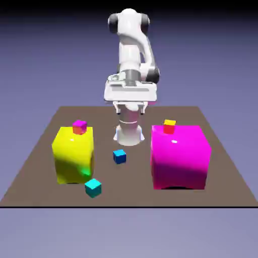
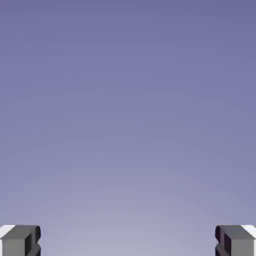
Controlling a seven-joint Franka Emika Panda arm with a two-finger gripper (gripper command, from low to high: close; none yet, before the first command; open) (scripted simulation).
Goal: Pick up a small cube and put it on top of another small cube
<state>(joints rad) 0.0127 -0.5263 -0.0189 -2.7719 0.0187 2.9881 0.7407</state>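
The tiny teal cube (image 1: 93,188) lies on the brown table near its front edge, just in front of the big yellow block. The tiny blue cube (image 1: 119,156) with a lighter top sits mid-table between the two big blocks. My gripper (image 1: 130,109) hangs high above the table's far part, well behind and above both cubes, open and empty. In the hand view only the two grey fingertips (image 2: 21,240) show, set wide apart at the bottom corners against the plain backdrop; neither cube appears there.
A big yellow block (image 1: 73,154) stands at the exterior view's left with a small pink-and-orange cube (image 1: 79,127) on top. A big magenta block (image 1: 180,156) stands at the right carrying a small red-and-yellow cube (image 1: 169,126). The table's front edge (image 1: 126,205) runs close to the teal cube.
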